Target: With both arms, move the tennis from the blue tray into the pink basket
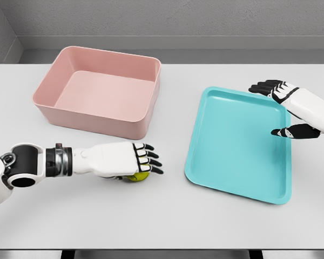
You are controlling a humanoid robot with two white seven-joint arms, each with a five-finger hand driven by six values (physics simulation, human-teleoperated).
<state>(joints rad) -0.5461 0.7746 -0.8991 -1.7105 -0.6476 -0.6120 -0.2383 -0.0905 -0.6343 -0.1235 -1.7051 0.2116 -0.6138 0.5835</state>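
Observation:
A yellow-green tennis ball (136,177) lies on the white table between the pink basket (100,91) and the blue tray (238,143). My left hand (143,160) covers the ball from above, fingers stretched out past it, so only its lower edge shows. The basket stands at the back left and holds nothing. The tray is on the right, with nothing lying in it. Over the tray's far right rim hovers my right hand (278,110), fingers spread and holding nothing.
The white table (167,221) extends to a front edge at the bottom of the view. A grey wall runs along the back.

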